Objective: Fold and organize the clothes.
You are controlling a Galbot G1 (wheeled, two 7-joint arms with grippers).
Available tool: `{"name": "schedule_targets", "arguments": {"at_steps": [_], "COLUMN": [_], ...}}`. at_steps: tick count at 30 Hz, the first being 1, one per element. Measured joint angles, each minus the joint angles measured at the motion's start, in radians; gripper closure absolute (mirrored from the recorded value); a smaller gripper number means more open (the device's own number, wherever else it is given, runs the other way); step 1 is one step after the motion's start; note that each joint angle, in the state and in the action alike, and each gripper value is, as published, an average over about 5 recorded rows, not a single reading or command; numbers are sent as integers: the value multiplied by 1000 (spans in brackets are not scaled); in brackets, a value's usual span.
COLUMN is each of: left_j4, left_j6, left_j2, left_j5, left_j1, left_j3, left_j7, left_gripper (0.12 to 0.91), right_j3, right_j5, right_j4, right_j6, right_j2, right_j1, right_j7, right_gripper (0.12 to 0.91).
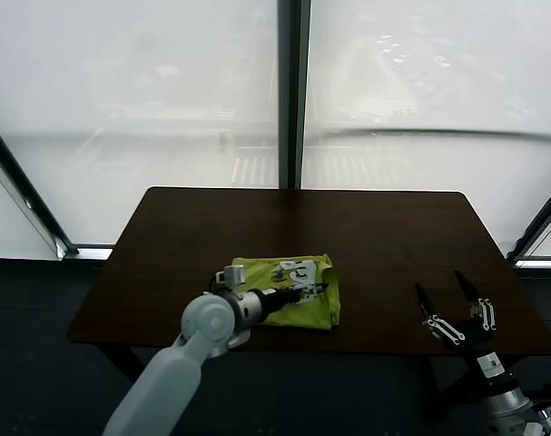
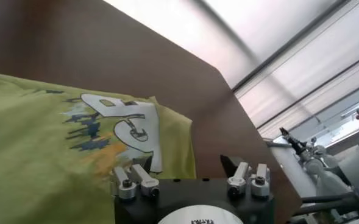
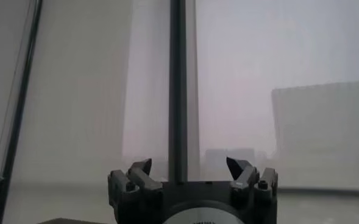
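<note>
T-shirt (image 1: 293, 292) under spread left fingers (image 1: 309, 291); folded.

The lime-green T-shirt (image 2: 39, 152) lay folded on the dark brown surface (image 2: 106, 55), its white printed graphic (image 2: 130, 125) facing up. The left tool (image 2: 185, 170) stood with its fingers apart (nothing between them) at the shirt's edge. The right tool (image 2: 295, 145) appeared farther off, raised at the surface's right side.
</note>
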Motion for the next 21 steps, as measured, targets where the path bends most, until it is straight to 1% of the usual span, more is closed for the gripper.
{"name": "schedule_targets", "arguments": {"at_steps": [2,4,7,9,10,13,15,18,21], "left_j4": [-14,-32,-61,-78,-84,-91,-93,-101,-114], "left_j6": [0,0,0,0,0,0,0,0,0], "left_j2": [-4,1,27,58,78,144,190,253,305], "left_j5": [4,18,50,57,54,44,41,34,30], "left_j1": [8,11,6,-2,-6,-11,-8,7,25], "left_j3": [-8,-22,-49,-71,-83,-122,-150,-193,-236], "left_j7": [0,13,51,71,77,91,97,99,98], "left_gripper": [125,124,123,123,123,123,123,123,123], "right_j3": [-20,-44,-84,-114,-130,-187,-232,-302,-369], "right_j5": [-17,-25,-2,41,66,143,190,236,234], "right_j4": [7,20,47,60,62,48,19,-45,-123], "right_j6": [-41,-101,-247,-366,-423,-563,-623,-677,-703], "right_j2": [-15,-34,-70,-98,-111,-150,-168,-178,-171], "right_j1": [10,22,55,93,119,216,289,395,492], "right_j7": [40,93,182,225,239,259,256,247,237], "right_gripper": [118,118,118,118,118,118,118,118,118]}}
